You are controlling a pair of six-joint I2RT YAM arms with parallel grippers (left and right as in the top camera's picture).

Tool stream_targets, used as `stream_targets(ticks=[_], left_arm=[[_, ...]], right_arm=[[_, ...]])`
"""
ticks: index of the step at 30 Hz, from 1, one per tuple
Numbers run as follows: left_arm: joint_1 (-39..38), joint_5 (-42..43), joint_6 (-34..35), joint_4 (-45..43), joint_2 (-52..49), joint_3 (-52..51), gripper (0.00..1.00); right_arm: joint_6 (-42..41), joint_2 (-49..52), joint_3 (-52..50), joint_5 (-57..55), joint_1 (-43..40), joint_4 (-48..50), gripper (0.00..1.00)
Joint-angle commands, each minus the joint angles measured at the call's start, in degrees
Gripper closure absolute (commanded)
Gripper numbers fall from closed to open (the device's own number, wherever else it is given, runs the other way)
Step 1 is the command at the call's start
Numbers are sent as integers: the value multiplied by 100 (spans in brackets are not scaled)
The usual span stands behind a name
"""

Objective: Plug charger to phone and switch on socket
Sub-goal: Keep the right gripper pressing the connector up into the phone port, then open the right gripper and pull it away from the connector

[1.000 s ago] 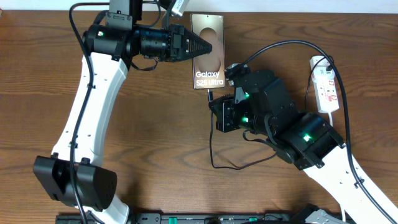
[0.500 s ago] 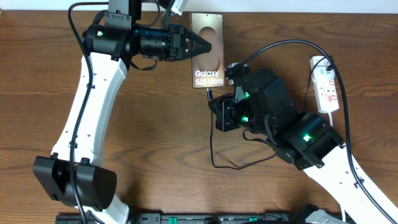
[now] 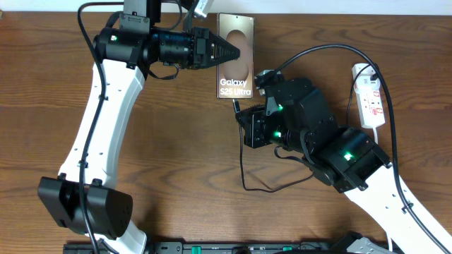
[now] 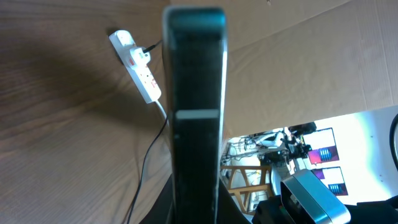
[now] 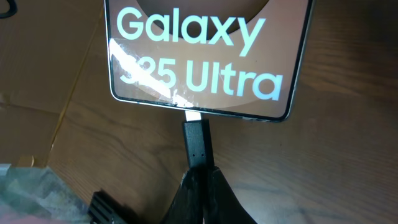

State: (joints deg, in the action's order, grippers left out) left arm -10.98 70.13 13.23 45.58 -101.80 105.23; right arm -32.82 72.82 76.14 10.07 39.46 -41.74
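The phone (image 3: 240, 74) is held in the air near the table's back edge with its "Galaxy S25 Ultra" text facing up. My left gripper (image 3: 229, 53) is shut on its left side. In the left wrist view the phone (image 4: 194, 93) shows as a dark edge-on slab rising from between my fingers. My right gripper (image 5: 202, 177) is shut on the charger's black connector (image 5: 198, 143). The connector's metal tip meets the phone's (image 5: 205, 56) bottom edge at the port; how deep it sits I cannot tell. The charger cable (image 3: 242, 166) loops down below the right gripper (image 3: 238, 111). The white socket (image 3: 370, 95) lies at the far right.
The socket (image 4: 140, 65) carries a black plug at one end, and a thin cord (image 4: 144, 168) trails from it across the wood. The right arm's black body (image 3: 304, 127) lies between phone and socket. Thick black arm cables arc over the back right of the table.
My right gripper has crept slightly up and left with the connector, closing on the phone's bottom edge. The phone has shifted slightly. The left arm holds still.
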Motion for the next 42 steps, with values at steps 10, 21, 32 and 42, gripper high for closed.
stream_targets(ticks=[10,21,32,42], left_arm=[[-94,271,-79,57,-4,74,93],[-94,271,55,59,-4,74,93],[-94,273,186,61,-4,74,93],[-94,273,186,170,-4,74,93]], right_arm=[[-232,28,186,-404,-37,234,99],[-444,26,186,-566,-37,323,99],[-372,26,186,-704,-37,415,99],[-223,26,186,-715,-37,577,99]])
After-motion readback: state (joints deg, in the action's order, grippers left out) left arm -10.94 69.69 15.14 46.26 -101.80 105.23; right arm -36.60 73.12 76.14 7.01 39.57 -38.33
